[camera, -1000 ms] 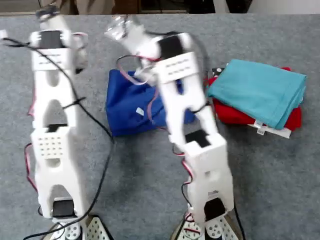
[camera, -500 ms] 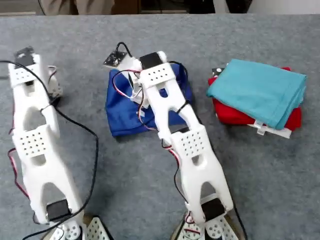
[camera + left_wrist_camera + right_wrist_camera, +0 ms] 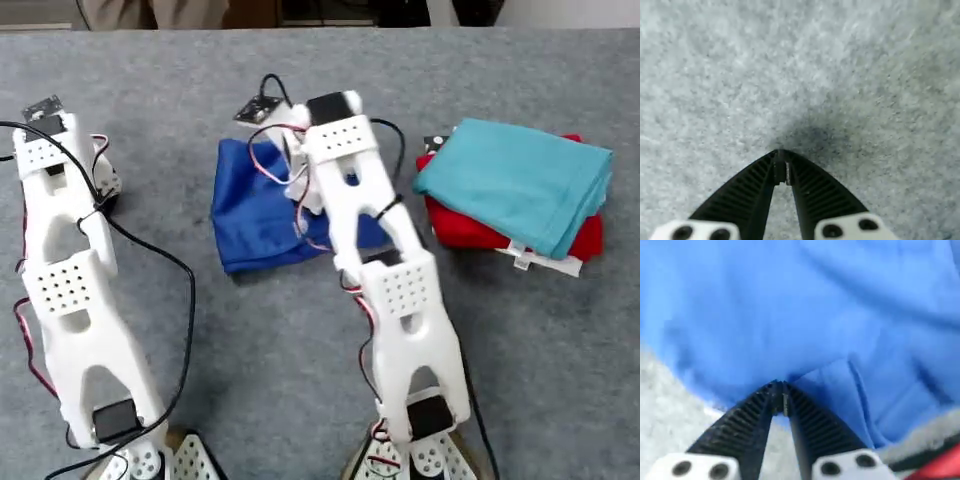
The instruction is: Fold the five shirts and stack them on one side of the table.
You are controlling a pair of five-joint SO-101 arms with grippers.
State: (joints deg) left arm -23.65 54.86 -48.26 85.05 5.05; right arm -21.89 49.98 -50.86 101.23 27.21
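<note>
A folded blue shirt (image 3: 250,215) lies on the grey table, left of centre. The right arm (image 3: 340,150) reaches over it. In the right wrist view my right gripper (image 3: 779,392) is shut, with its tips resting on the blue shirt (image 3: 790,305) near its edge and no cloth visibly between them. A teal shirt (image 3: 515,180) lies folded on a red shirt (image 3: 465,228) at the right side. My left gripper (image 3: 780,165) is shut and empty just above bare grey table (image 3: 840,75), at the far left (image 3: 103,185).
A white garment edge (image 3: 545,262) sticks out under the red shirt. A strip of red cloth (image 3: 945,467) shows near the right gripper. Cables hang along both arms. Open grey table (image 3: 560,380) spreads at the front right.
Both arms have come down from a raised pose. The left arm has settled low at the far left. The right arm dropped onto the blue shirt and then shifted a little rightward.
</note>
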